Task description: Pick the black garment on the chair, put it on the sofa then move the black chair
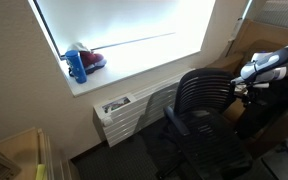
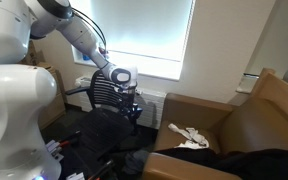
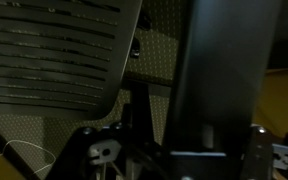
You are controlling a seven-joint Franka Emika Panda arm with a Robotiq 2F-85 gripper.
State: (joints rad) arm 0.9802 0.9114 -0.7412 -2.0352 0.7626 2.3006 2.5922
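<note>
The black chair point(image 1: 206, 105) point(image 2: 106, 98) stands below the window, its seat bare. My gripper point(image 2: 132, 97) point(image 1: 246, 86) is at the side edge of the ribbed backrest point(image 3: 54, 50). In the wrist view my gripper point(image 3: 181, 152) is open around a broad black armrest of the chair point(image 3: 222, 70). A gap shows between that part and the left finger point(image 3: 104, 150). The black garment point(image 2: 259, 162) lies on the seat of the brown sofa point(image 2: 269, 115), apart from the gripper.
A white cloth point(image 2: 189, 135) lies on the sofa's seat. A blue bottle point(image 1: 77, 66) and a red object point(image 1: 92, 60) sit on the window sill. A white radiator point(image 1: 124, 112) runs under the window behind the chair. The robot's white base point(image 2: 14, 100) fills the near side.
</note>
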